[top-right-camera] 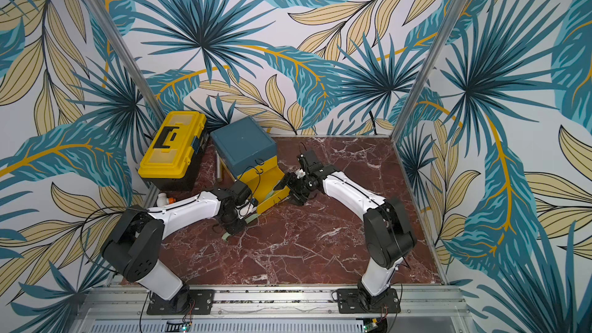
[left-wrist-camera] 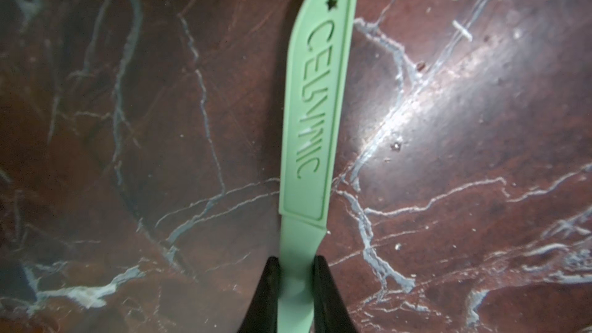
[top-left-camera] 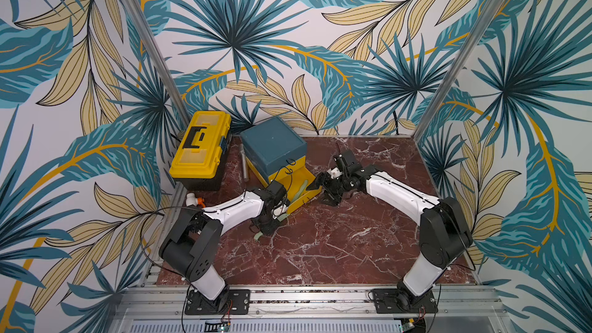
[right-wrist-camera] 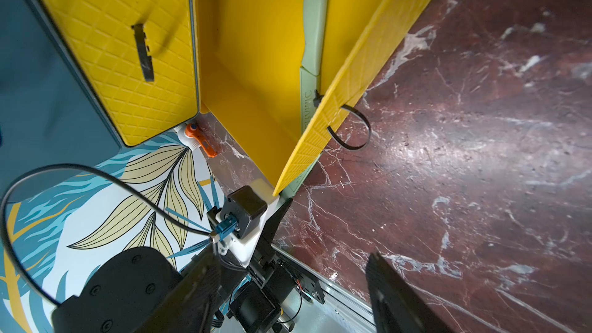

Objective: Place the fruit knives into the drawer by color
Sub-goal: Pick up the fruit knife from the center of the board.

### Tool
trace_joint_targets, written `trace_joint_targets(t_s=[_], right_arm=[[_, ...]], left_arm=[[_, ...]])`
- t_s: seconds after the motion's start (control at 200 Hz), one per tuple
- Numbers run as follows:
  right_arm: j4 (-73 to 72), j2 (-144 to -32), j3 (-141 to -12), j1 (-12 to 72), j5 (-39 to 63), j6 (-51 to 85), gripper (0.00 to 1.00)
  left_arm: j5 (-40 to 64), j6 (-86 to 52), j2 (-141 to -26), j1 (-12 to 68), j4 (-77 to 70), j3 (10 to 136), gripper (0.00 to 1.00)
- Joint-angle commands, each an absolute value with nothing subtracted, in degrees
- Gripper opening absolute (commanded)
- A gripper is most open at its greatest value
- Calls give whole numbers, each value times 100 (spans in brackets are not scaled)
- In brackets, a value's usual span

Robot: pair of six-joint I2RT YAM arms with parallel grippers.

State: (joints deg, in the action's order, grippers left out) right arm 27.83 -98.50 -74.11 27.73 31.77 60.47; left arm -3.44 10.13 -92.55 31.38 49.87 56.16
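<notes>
The left gripper (left-wrist-camera: 296, 259) was clamped on a pale green knife (left-wrist-camera: 310, 107), its two black fingers (left-wrist-camera: 272, 283) pressed against the narrow part. From the fingers, the covered blade ran straight ahead to the lower edge of the open yellow drawer (right-wrist-camera: 256, 43), where its far end was cut off under the yellow rim. Bare marble tabletop (top-left-camera: 320, 251) lay on both sides of this gripper and behind it, giving free room. The chest (top-left-camera: 272, 145) stood just beyond the drawer, and the yellow toolbox (top-left-camera: 201, 148) lay further off to one side.

The right gripper (top-left-camera: 326, 192) hung just beside the drawer's other front corner, jaws apart and holding nothing, with open marble behind it.

In both top views the left gripper hid most of the held knife, and only two short green ends (top-left-camera: 259, 237) stuck out from it. A second pale green knife (right-wrist-camera: 315, 27) lay inside the drawer against its front wall, partly hidden by that wall.

The held knife was a matte mint green. Its blade cover was a flat panel with a small star cut-out and raised lettering that was hard to read.
</notes>
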Motion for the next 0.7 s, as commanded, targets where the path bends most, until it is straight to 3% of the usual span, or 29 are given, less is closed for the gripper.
trace_joint_targets(t_s=[0.0, 0.696], right_arm=[[2704, -9627, -7225, 2751, 3124, 6115, 74], [2581, -9588, -7063, 2754, 3059, 6205, 74]], left_arm=[[-588, 949, -8938, 3185, 5244, 5759, 0], [-932, 993, -8578, 3190, 6103, 6322, 0]])
